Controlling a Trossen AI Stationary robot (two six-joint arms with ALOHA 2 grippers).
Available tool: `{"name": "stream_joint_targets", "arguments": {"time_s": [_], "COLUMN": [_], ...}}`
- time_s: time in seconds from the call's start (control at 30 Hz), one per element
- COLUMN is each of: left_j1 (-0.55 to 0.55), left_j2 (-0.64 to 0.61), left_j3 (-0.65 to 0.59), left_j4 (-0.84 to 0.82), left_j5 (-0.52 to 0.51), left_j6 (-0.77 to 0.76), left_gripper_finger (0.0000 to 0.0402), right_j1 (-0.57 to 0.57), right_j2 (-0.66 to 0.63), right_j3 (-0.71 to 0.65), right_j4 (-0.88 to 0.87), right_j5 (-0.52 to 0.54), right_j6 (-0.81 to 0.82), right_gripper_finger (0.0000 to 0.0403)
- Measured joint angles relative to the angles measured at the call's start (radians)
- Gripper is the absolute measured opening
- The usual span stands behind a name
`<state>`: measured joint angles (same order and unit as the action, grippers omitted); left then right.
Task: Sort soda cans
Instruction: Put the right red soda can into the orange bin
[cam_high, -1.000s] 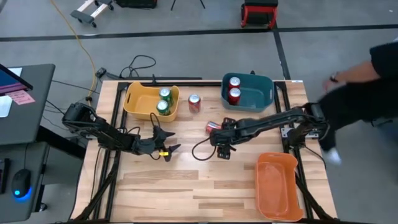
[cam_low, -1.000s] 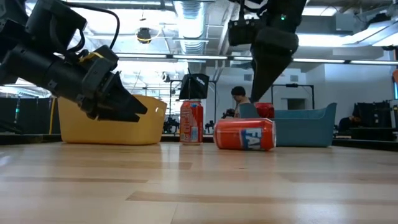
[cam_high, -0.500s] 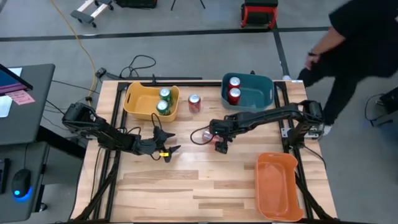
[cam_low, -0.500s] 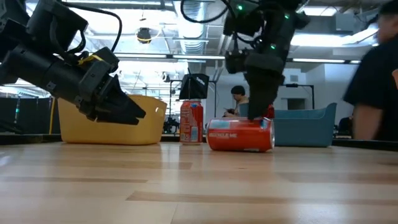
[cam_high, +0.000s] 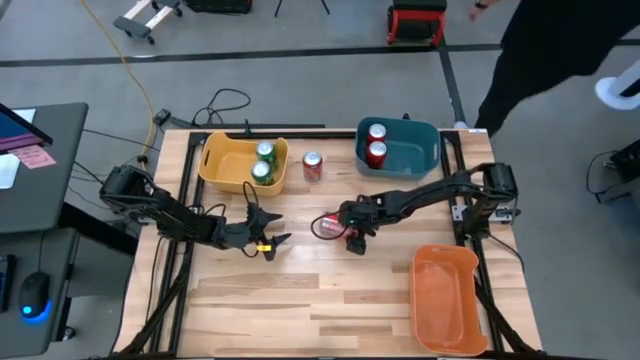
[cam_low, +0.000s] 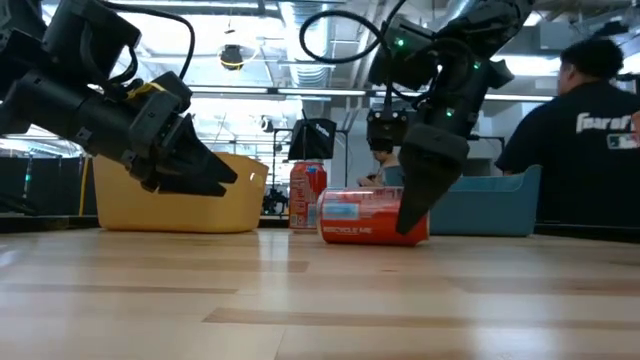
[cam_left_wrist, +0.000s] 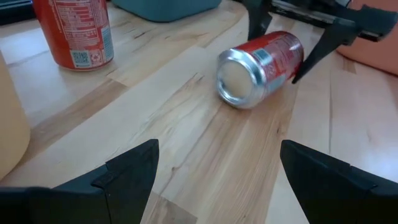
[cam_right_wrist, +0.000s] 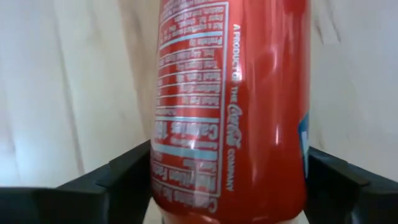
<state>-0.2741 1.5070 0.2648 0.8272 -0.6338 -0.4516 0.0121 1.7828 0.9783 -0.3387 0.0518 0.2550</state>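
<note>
A red soda can (cam_high: 328, 225) lies on its side mid-table, one silver end (cam_left_wrist: 239, 84) facing my left gripper. My right gripper (cam_high: 347, 230) is open and straddles its other end. My left gripper (cam_high: 268, 238) hovers open and empty to the can's left. Another red can (cam_high: 312, 165) stands upright between the bins. Two green cans (cam_high: 264, 160) stand in the yellow bin (cam_high: 222, 165). Two red cans (cam_high: 376, 143) stand in the blue bin (cam_high: 415, 150). My right gripper has one finger (cam_right_wrist: 124, 177) at each side of the lying can's round wall (cam_right_wrist: 205, 143), near the end away from my left gripper. The fingers slant down from above and lie across the can. The can rests on the table. Whether both fingers touch it I cannot tell.
An orange bin (cam_high: 447, 298) sits at the near right corner. A person (cam_high: 560, 50) stands beyond the table's far right corner. A black cable (cam_high: 225, 105) loops at the far edge. Bare wood lies toward the near edge.
My right gripper has come down, tipping steeper over the lying can. The can has rolled and shifted a little toward the near left; a different part of its label now faces the low view.
</note>
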Motion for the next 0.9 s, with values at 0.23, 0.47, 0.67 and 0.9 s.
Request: {"name": "stream_joint_targets", "arguments": {"time_s": [0.23, 0.47, 0.67, 0.9], "left_j1": [0.0, 0.024, 0.033, 0.035], "left_j2": [0.0, 0.0, 0.0, 0.0], "left_j3": [0.0, 0.045, 0.18, 0.246], "left_j4": [0.0, 0.022, 0.016, -0.032], "left_j5": [0.0, 0.007, 0.059, 0.067], "left_j6": [-0.006, 0.024, 0.201, 0.26], "left_gripper_finger": [0.0332, 0.0332, 0.0332, 0.0332], "right_j1": [0.009, 0.031, 0.087, 0.151], "right_j2": [0.0, -0.001, 0.004, 0.004], "right_j3": [0.005, 0.112, 0.201, 0.288], "right_j4": [-0.008, -0.205, -0.22, -0.26], "right_j5": [-0.002, -0.001, -0.007, -0.001], "right_j6": [-0.02, -0.018, -0.018, -0.018], "right_gripper_finger": [0.0296, 0.0296, 0.0296, 0.0296]}}
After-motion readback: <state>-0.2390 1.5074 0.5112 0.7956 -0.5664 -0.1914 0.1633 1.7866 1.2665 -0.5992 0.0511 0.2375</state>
